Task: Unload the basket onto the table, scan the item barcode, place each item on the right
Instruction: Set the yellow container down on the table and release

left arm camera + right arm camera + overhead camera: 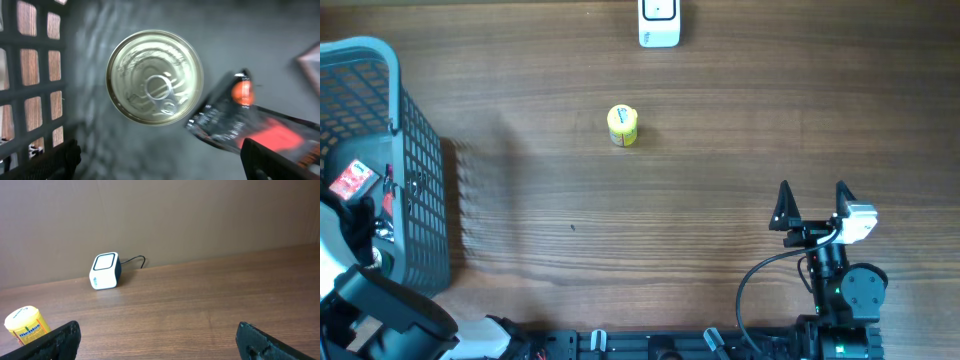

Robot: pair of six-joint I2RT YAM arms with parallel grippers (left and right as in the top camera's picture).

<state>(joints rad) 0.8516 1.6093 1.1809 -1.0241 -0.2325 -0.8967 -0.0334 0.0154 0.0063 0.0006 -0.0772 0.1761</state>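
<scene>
My left gripper (160, 167) hangs open inside the grey basket (420, 190) at the table's left edge. Just ahead of its fingers, on the basket floor, a tin can (155, 77) stands with its ring-pull lid up, apart from both of them. A dark and red packet (250, 125) lies right of the can, its end passing under the right finger (280, 160). No barcode shows on either. The white barcode scanner (659, 22) (105, 271) stands at the far edge. My right gripper (813, 205) (160, 342) rests open and empty at the near right.
A yellow Mentos tub (622, 126) (27, 325) stands upright mid-table, in front of the scanner. A red packet (352, 180) shows in the basket from overhead. The basket's mesh wall (35, 75) stands close on my left gripper's left side.
</scene>
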